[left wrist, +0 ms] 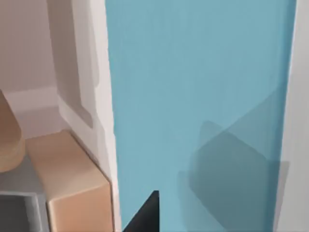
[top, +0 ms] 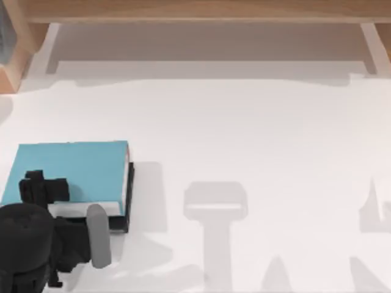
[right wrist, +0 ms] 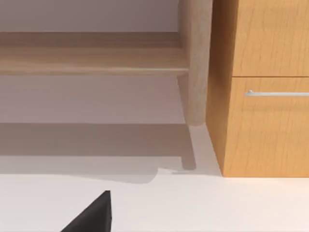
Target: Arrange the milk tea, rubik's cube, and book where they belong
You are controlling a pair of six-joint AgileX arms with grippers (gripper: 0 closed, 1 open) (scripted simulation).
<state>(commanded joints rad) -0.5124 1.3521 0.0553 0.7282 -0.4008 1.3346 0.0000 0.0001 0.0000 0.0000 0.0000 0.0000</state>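
Nearest the camera in the top view, the left gripper (top: 61, 201) sits at the desk's front left corner, its black wrist over the near edge of the flat rectangular book with the plain light-blue cover and white edge strip (top: 73, 171). A grey finger (top: 98, 235) shows beside the book's near right corner, but whether the gripper is closed on the book or only poised over it cannot be told. In the left wrist view the light-blue cover (left wrist: 193, 96) spreads close beneath the camera, with one dark fingertip at the picture's edge.

The book lies flat on the white desk (top: 256, 134), and a dark slab shows under its right edge, perhaps a second book; it is too hidden to say.

The step in hand looks like picking up the book. The next move would call for a firm hold on its edge, a lift clear of whatever lies below, and a carry toward the pale wooden shelf (top: 195, 12) along the desk's far side.

The right arm is parked; its wrist view looks at a wooden cabinet with a metal handle (right wrist: 265, 92), and its fingers' state cannot be told.
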